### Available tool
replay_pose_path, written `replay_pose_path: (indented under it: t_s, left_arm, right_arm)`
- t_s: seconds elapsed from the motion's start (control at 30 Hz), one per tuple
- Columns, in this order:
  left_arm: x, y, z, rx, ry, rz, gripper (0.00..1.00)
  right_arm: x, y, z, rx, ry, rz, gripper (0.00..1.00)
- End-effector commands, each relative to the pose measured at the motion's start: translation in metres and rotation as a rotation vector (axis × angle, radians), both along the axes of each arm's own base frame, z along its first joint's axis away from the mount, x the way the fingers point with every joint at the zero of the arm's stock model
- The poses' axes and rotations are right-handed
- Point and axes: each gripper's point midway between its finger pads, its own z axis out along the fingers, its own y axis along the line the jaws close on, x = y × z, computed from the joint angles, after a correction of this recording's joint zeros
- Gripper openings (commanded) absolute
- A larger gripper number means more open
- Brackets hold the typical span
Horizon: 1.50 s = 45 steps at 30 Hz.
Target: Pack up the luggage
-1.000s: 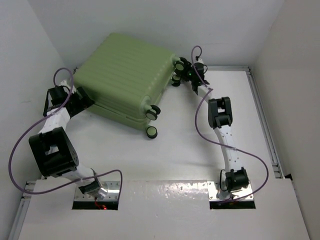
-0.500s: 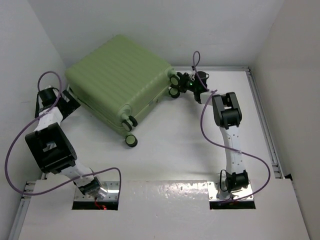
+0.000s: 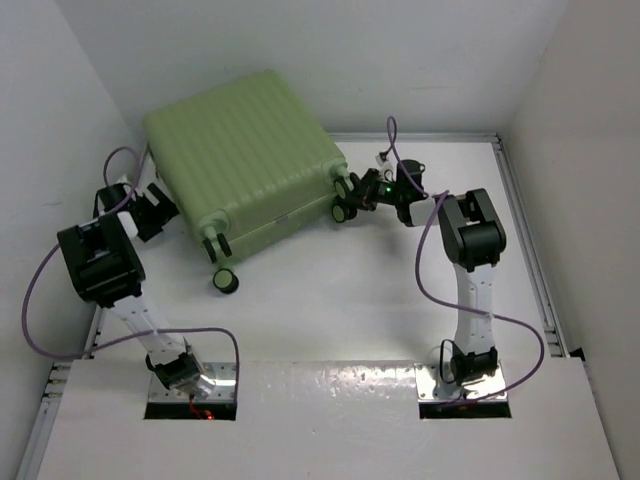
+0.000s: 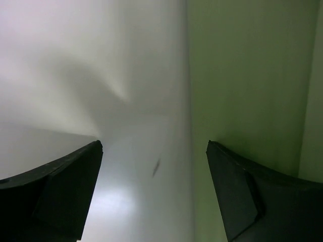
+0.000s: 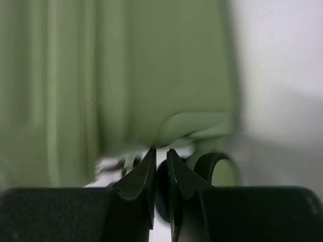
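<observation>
Jaws of the left gripper (image 4: 154, 146) stand wide apart, just beside the left side of the luggage (image 3: 240, 140). Right gripper (image 5: 160, 151) jaws are nearly together at a wheel (image 5: 219, 169); whether they grip it cannot be told. Luggage lies closed, far left on the table (image 3: 330, 300).

White walls (image 3: 300, 40) box a white table (image 3: 330, 300) — bright.

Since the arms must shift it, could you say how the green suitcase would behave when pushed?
The luggage is probably stiff: its shell looks hard and ribbed. Lying on its broad side, caster wheels pointing sideways, it should slide rather than roll, and may pivot if pushed off-centre.
</observation>
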Motion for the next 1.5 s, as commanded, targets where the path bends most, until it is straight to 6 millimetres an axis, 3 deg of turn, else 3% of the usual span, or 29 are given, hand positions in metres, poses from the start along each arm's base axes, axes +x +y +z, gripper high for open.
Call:
replay_pose_path:
  t_s: [0.0, 0.1, 0.2, 0.27, 0.4, 0.43, 0.47, 0.53, 0.57, 0.6, 0.63, 0.67, 0.7, 0.73, 0.77, 0.87, 0.93, 0.97, 1.0, 1.03, 1.07, 1.17, 1.2, 1.33, 1.47]
  left_arm:
    - [0.057, -0.141, 0.029, -0.218, -0.147, -0.444, 0.92]
    - [0.081, -0.170, 0.038, -0.209, -0.188, -0.527, 0.92]
    - [0.088, -0.178, 0.039, -0.226, -0.182, -0.534, 0.92]
    - [0.091, -0.176, 0.035, -0.220, -0.170, -0.520, 0.92]
    - [0.086, -0.155, 0.034, -0.188, -0.143, -0.435, 0.92]
    - [0.085, -0.152, 0.035, -0.174, -0.140, -0.418, 0.92]
    - [0.080, -0.139, 0.031, -0.168, -0.130, -0.383, 0.92]
    - [0.077, -0.124, 0.040, -0.147, -0.133, -0.338, 0.93]
    - [0.071, -0.117, 0.036, -0.129, -0.121, -0.316, 0.94]
    - [0.067, -0.112, 0.049, -0.110, -0.144, -0.301, 0.95]
    - [0.062, -0.103, 0.052, -0.083, -0.149, -0.281, 0.95]
    - [0.053, -0.101, 0.046, -0.065, -0.129, -0.263, 0.96]
    - [0.049, -0.094, 0.048, -0.045, -0.132, -0.247, 0.96]
    - [0.045, -0.092, 0.060, -0.008, -0.156, -0.250, 0.96]
    - [0.038, -0.092, 0.057, 0.004, -0.147, -0.247, 0.96]
    - [0.024, -0.090, 0.067, 0.040, -0.168, -0.245, 0.97]
    - [0.018, -0.090, 0.072, 0.058, -0.175, -0.242, 0.97]
    - [0.014, -0.091, 0.073, 0.067, -0.179, -0.248, 0.97]
    - [0.010, -0.091, 0.076, 0.077, -0.185, -0.240, 0.97]
    - [0.008, -0.093, 0.077, 0.091, -0.188, -0.247, 0.97]
    - [0.006, -0.094, 0.078, 0.105, -0.197, -0.254, 0.97]
    - [0.003, -0.090, 0.090, 0.147, -0.222, -0.248, 0.97]
    - [0.003, -0.088, 0.093, 0.158, -0.228, -0.238, 0.97]
    - [-0.005, -0.084, 0.103, 0.213, -0.245, -0.231, 0.97]
    - [-0.016, -0.083, 0.107, 0.250, -0.255, -0.223, 0.97]
  right_arm:
    - [-0.055, 0.033, 0.058, 0.074, -0.146, 0.238, 0.14]
    - [-0.082, 0.026, 0.076, 0.073, -0.172, 0.247, 0.14]
    - [-0.103, 0.018, 0.083, 0.055, -0.190, 0.246, 0.14]
    - [-0.106, 0.010, 0.081, 0.022, -0.201, 0.225, 0.14]
    - [-0.121, -0.013, 0.094, -0.069, -0.264, 0.175, 0.17]
    - [-0.134, -0.020, 0.087, -0.105, -0.191, 0.168, 0.18]
    - [-0.133, -0.027, 0.085, -0.159, -0.248, 0.165, 0.20]
    - [-0.144, -0.051, 0.084, -0.245, -0.224, 0.092, 0.25]
    - [-0.135, -0.077, 0.074, -0.323, -0.191, -0.012, 0.28]
    - [-0.140, -0.088, 0.094, -0.347, -0.264, -0.048, 0.30]
    - [-0.143, -0.096, 0.094, -0.377, -0.249, -0.070, 0.36]
    - [-0.136, -0.124, 0.087, -0.461, -0.210, -0.167, 0.40]
    - [-0.132, -0.131, 0.117, -0.480, -0.281, -0.203, 0.44]
    - [-0.138, -0.141, 0.113, -0.508, -0.228, -0.221, 0.52]
    - [-0.139, -0.143, 0.120, -0.516, -0.243, -0.220, 0.56]
    - [-0.141, -0.139, 0.167, -0.484, -0.295, -0.212, 0.68]
    - [-0.138, -0.129, 0.187, -0.483, -0.283, -0.185, 0.73]
    - [-0.136, -0.127, 0.190, -0.490, -0.273, -0.183, 0.82]
    - [-0.144, -0.120, 0.179, -0.530, -0.207, -0.157, 0.86]
    - [-0.133, -0.117, 0.186, -0.549, -0.214, -0.154, 0.89]
    - [-0.136, -0.110, 0.184, -0.566, -0.211, -0.133, 0.92]
    - [-0.114, -0.109, 0.173, -0.722, -0.241, -0.174, 0.97]
    - [-0.115, -0.110, 0.168, -0.765, -0.223, -0.162, 0.99]
    - [-0.088, -0.113, 0.154, -1.007, -0.287, -0.153, 1.00]
    - [-0.074, -0.112, 0.134, -1.113, -0.267, -0.111, 1.00]
